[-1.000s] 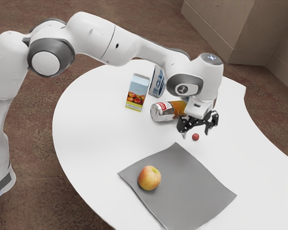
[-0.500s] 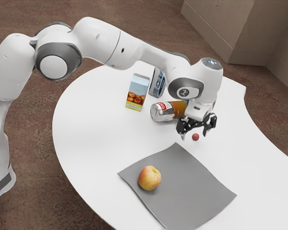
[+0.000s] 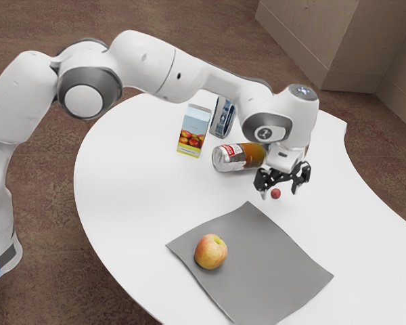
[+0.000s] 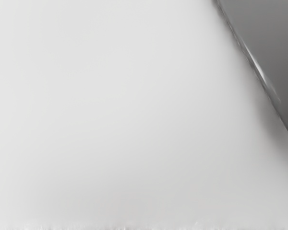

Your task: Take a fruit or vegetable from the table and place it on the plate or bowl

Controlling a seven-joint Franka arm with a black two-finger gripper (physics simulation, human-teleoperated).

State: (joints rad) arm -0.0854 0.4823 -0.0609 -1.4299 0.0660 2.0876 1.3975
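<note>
A small red fruit lies on the white table, just off the far edge of the grey mat. It is close to the mat's far corner but does not touch the mat. The jaws stand open around the fruit, one black finger on each side with a gap showing on both sides, so they hold nothing. I cannot tell whether the fingertips reach the table. The white arm comes in from the exterior view's left, and its hand points down just beyond that same far corner of the mat.

On the mat, toward its corner at the exterior view's left, a yellow-red apple sits upright, well apart from the red fruit. The mat lies flat on the table.

Beyond the mat's far corner, past the fruit, a bottle lies on its side, its silvery end toward the exterior view's left and its orange body under the hand. Farther from the mat stands an upright juice carton printed with fruit. Near it is a blue-and-white carton, partly hidden by the arm.

In the wrist view, the pale table lies under the hand. A wedge of the grey mat shows beside it, its edge running diagonally.
</note>
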